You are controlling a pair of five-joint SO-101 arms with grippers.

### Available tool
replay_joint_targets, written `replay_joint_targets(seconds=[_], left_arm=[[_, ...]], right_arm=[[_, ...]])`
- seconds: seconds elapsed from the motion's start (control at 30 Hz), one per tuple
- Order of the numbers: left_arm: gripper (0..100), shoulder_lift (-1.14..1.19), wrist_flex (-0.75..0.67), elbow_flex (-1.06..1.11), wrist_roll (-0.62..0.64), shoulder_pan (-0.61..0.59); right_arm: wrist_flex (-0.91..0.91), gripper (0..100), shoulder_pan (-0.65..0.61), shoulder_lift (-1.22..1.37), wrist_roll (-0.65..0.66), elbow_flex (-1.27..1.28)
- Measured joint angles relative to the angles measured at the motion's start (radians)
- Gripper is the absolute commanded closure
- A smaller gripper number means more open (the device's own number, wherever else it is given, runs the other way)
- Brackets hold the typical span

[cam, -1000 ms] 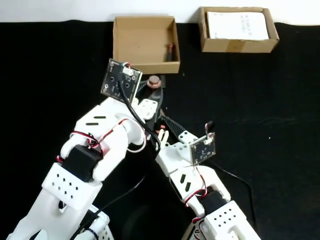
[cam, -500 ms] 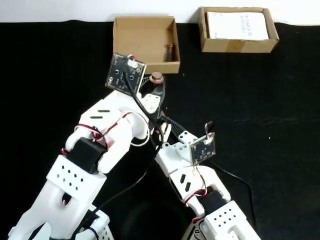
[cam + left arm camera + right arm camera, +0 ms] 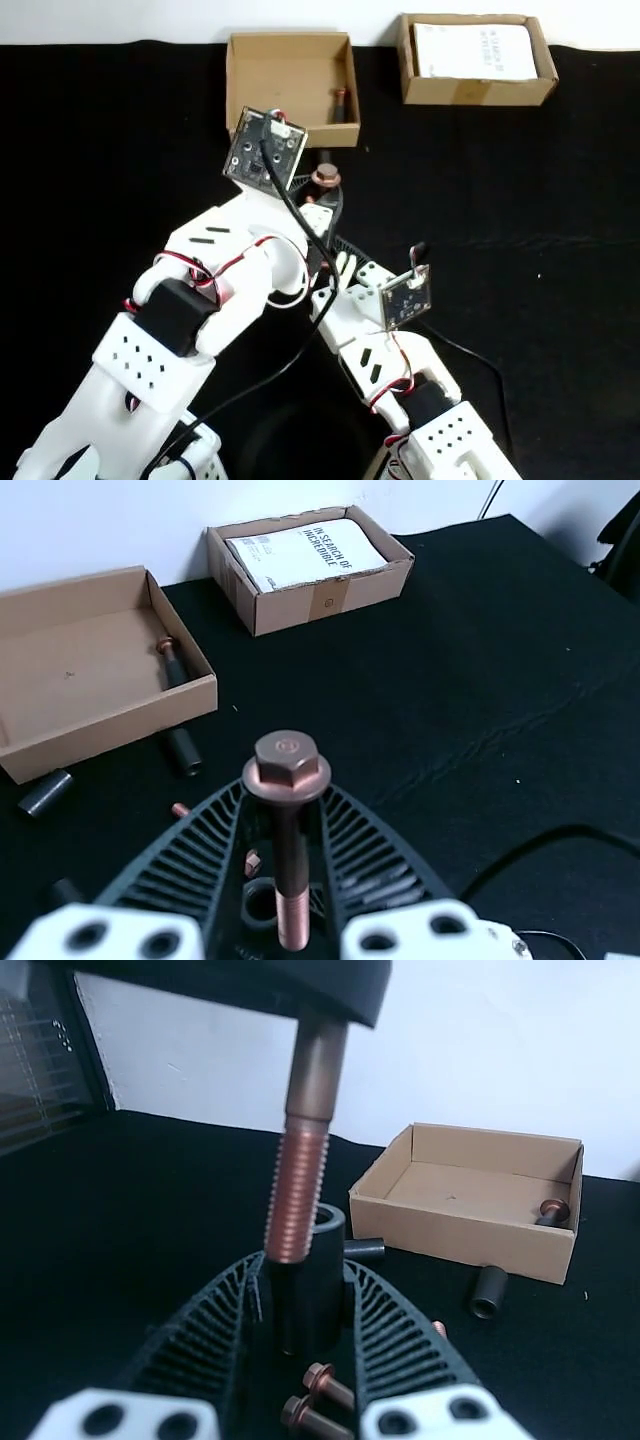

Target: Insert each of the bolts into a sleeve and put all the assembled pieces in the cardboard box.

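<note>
So, in the high view I count one assembled piece (image 3: 340, 104) lying in the cardboard box (image 3: 280, 85); the rest is not done. From the left wrist, my left pincer (image 3: 287, 792) is clamped on a bolt (image 3: 288, 860), head up, and loose sleeves (image 3: 185, 752) lie on the counter (image 3: 480, 680) beside the box. The right wrist gives what the high view cannot. The thread tip stands in front of the sleeve (image 3: 315, 1310) gripped by my right pincer (image 3: 305, 1265). I judge it is not yet inside.

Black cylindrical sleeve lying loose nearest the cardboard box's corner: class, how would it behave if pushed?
The black cylindrical sleeve lies on its round side, so it would probably roll. It looks rigid, likely keeping shape. The black cloth may slow it.
</note>
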Motion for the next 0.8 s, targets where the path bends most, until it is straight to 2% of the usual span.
replay_joint_targets(seconds=[0.8], left_arm=[[99,0.003,-0.074,0.002,0.0,-0.055]], right_arm=[[0.0,99.1,0.0,0.0,0.0,0.0]])
